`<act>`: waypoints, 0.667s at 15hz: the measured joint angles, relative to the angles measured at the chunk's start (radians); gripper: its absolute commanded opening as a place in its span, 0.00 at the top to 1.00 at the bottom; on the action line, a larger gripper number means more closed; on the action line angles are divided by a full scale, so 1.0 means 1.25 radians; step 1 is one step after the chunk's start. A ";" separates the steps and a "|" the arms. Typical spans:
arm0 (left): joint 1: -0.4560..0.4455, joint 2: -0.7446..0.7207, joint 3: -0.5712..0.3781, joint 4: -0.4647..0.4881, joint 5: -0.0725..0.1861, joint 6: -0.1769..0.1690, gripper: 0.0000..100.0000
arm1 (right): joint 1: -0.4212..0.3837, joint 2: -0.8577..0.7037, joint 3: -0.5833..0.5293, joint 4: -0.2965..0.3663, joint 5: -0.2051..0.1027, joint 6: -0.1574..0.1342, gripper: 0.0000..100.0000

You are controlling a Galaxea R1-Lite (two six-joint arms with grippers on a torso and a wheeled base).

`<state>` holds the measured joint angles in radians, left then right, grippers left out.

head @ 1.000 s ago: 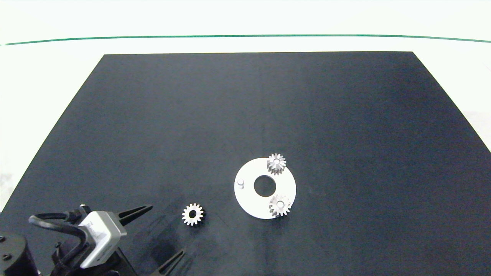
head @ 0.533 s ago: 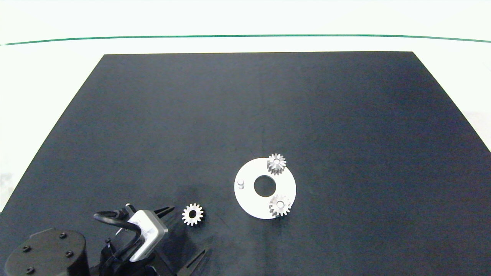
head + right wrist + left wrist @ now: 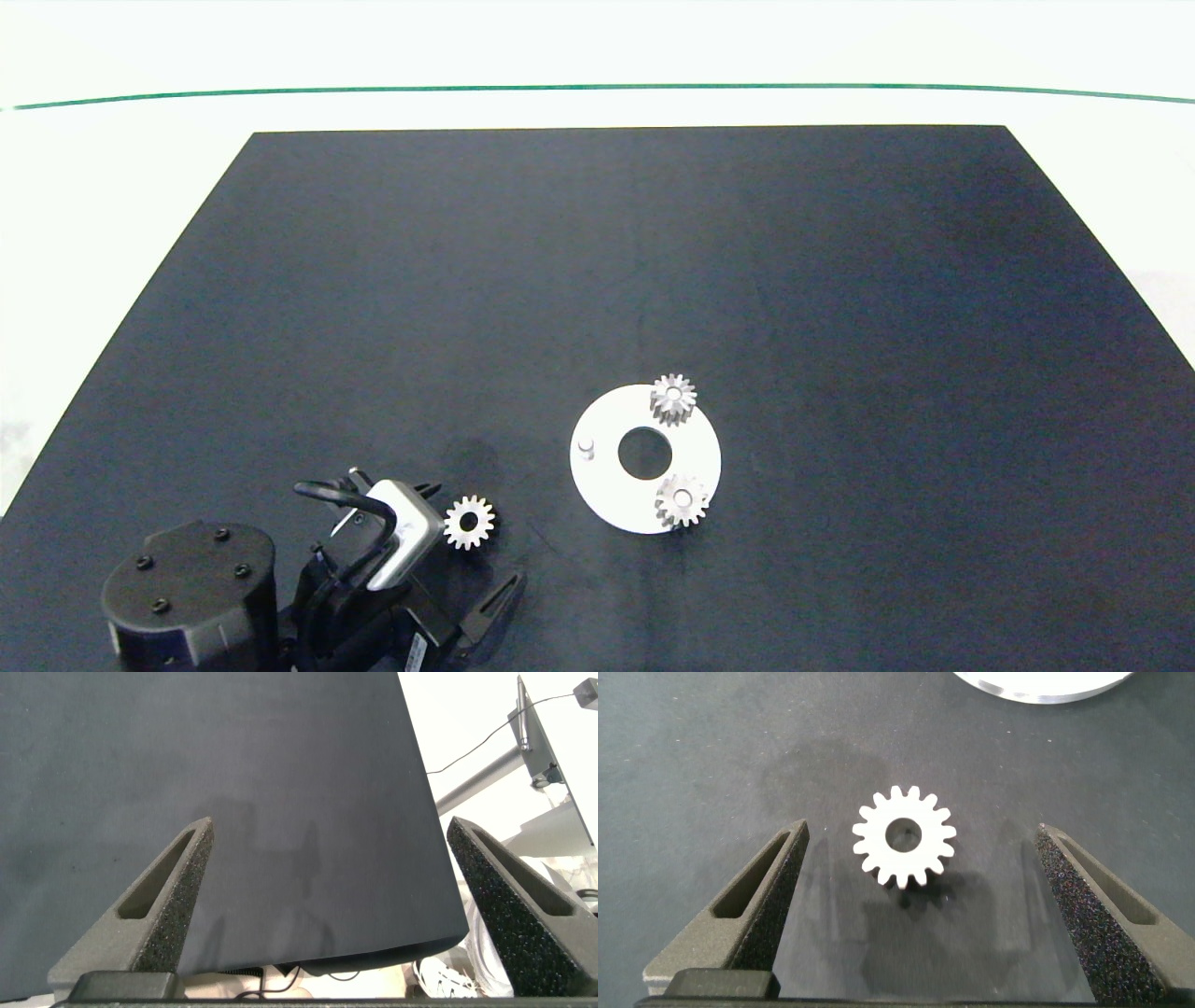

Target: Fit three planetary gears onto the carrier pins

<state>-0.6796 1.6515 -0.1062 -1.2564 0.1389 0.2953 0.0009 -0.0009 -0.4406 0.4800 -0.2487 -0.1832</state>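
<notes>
On the table: a dark mat [image 3: 597, 280] covers most of the pale surface; everything of the task lies on its near half.
Left arm: comes in from the near left corner, its wrist camera housing just beside the loose gear.
Left gripper [image 3: 920, 868]: hangs low over the mat, fingers spread wide, one on either side of the loose gear, neither touching it; it has hold of nothing.
Right gripper [image 3: 332, 905]: out of the head view, over the mat's edge, fingers wide apart and empty.
White disc [image 3: 611, 495]: flat on the mat, right of the loose gear and apart from it, with a large centre hole.
Planetary gears: two sit on the disc, one at its far edge [image 3: 672, 399] and one at its near right edge [image 3: 681, 502], each on a pin.
Loose gear [image 3: 469, 523]: lies flat on the mat between the left fingers, centre hole up.
Bare pin [image 3: 585, 448]: stands at the disc's left side, carrying no gear.
</notes>
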 measured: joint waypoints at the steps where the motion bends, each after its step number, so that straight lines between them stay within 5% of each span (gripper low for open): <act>1: 0.001 0.007 -0.004 0.000 0.000 -0.002 0.04 | 0.000 0.000 -0.001 0.000 0.000 0.000 0.00; 10: 0.038 0.020 -0.006 0.001 -0.003 0.007 0.22 | 0.000 0.000 -0.003 0.000 -0.001 0.002 0.00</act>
<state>-0.6321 1.6770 -0.1134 -1.2551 0.1355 0.3038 0.0013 -0.0009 -0.4438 0.4800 -0.2500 -0.1809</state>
